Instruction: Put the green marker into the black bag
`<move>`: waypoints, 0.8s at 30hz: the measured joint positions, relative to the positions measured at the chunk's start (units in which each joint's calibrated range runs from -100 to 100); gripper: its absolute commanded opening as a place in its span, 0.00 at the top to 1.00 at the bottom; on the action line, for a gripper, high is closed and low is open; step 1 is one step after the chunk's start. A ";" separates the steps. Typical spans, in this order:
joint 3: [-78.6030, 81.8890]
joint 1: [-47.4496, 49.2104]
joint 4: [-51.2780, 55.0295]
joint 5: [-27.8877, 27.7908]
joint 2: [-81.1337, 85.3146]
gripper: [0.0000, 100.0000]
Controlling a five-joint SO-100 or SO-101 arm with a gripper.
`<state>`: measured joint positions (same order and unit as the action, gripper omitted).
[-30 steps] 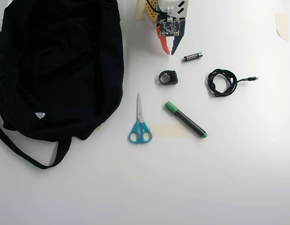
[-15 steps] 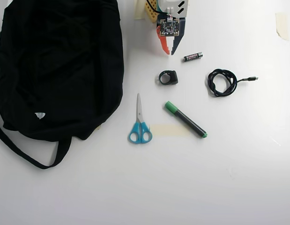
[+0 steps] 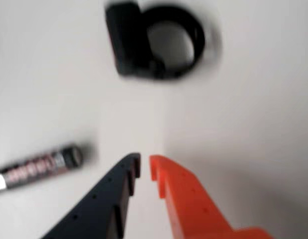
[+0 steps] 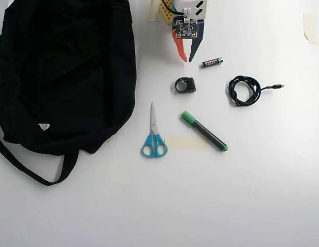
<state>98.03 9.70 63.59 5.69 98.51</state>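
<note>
Near the top edge of the overhead view, the gripper (image 4: 186,58) hangs over a white table (image 4: 252,195), pointing down the picture. Its orange and dark blue fingers are almost together, with only a thin slit between the tips, and hold nothing. Loose objects lie spread out singly, probably so each can be picked up alone. Just ahead of the tips sits a small black ring-shaped clip (image 4: 185,85); a small black battery (image 4: 212,62) lies just beside them, to the overhead view's right. Farther ahead, beyond the clip, the green marker (image 4: 204,131) lies diagonally, untouched, near blue-handled scissors (image 4: 154,136). A coiled black cable (image 4: 245,90) rests off to the right. The black bag (image 4: 61,72) slumps well to the gripper's other side.
</note>
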 measured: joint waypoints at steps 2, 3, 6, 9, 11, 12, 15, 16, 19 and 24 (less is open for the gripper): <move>0.00 0.44 -2.92 0.00 0.00 0.97; -0.16 0.51 -3.95 0.05 0.00 0.97; -1.65 0.59 -5.50 0.15 0.00 0.97; -3.93 0.59 -5.93 0.15 -0.08 0.97; -5.50 0.51 -6.78 0.15 -1.41 0.97; -6.60 0.51 -7.81 0.15 -2.32 0.97; -10.46 0.51 -11.42 0.15 -8.14 0.97; -11.64 0.51 -12.71 0.15 -9.96 0.97; -15.72 0.51 -16.75 0.15 -15.94 0.97; -23.51 0.51 -21.55 0.15 -24.74 0.97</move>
<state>74.53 10.21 42.04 5.84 73.77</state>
